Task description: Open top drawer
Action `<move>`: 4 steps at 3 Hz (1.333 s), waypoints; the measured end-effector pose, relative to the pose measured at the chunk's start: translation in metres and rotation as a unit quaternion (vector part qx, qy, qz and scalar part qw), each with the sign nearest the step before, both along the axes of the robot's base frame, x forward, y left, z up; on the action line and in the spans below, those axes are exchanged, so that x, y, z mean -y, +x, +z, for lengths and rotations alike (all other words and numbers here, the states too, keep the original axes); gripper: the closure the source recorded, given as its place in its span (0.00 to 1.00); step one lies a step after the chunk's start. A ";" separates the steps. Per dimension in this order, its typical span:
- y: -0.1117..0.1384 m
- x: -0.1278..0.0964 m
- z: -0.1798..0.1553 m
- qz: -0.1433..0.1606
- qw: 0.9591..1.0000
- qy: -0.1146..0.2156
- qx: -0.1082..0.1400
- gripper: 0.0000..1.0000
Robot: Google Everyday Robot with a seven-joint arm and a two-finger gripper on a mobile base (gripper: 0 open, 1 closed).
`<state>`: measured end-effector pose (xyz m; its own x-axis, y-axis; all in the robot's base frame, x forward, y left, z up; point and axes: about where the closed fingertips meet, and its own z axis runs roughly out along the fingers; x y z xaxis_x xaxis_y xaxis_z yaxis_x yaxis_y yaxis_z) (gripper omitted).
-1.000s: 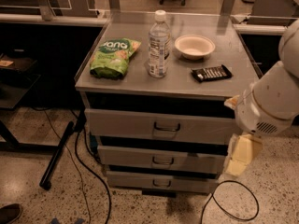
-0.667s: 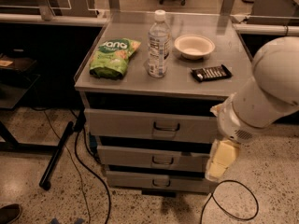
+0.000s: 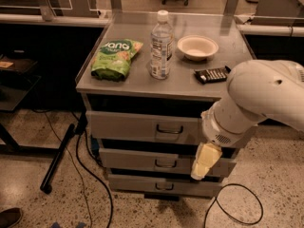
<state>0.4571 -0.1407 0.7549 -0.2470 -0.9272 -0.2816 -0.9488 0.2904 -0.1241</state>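
The top drawer (image 3: 137, 126) is the uppermost of three grey metal drawers in a cabinet, with a dark U-shaped pull (image 3: 169, 128) at its centre. Its front sits pushed in, with a dark gap above it under the cabinet top. My gripper (image 3: 203, 163), pale yellow, hangs from the white arm (image 3: 256, 99) at the right. It is in front of the right part of the middle drawer (image 3: 142, 161), below and to the right of the top drawer's pull and not touching it. The arm covers the top drawer's right end.
On the cabinet top (image 3: 137, 82) lie a green chip bag (image 3: 115, 58), a water bottle (image 3: 161, 44), a white bowl (image 3: 197, 47) and a dark bar (image 3: 212, 74). Cables (image 3: 90, 175), a black pole (image 3: 57, 158) and a cable loop (image 3: 235, 205) lie on the floor.
The arm has swung left across the cabinet's front. The gripper has moved from beside the cabinet's right edge to in front of the middle drawer. The drawers have not moved.
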 end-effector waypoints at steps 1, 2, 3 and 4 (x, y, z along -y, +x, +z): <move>0.014 -0.004 -0.020 -0.004 1.000 -0.002 -0.002 0.00; 0.031 -0.005 -0.034 -0.007 1.000 -0.005 0.001 0.00; 0.049 -0.003 -0.044 -0.010 1.000 -0.009 0.007 0.00; 0.063 0.001 -0.054 -0.013 1.000 -0.014 0.009 0.00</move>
<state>0.5202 -0.1414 0.7012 -0.2656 -0.9280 -0.2611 -0.9386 0.3108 -0.1500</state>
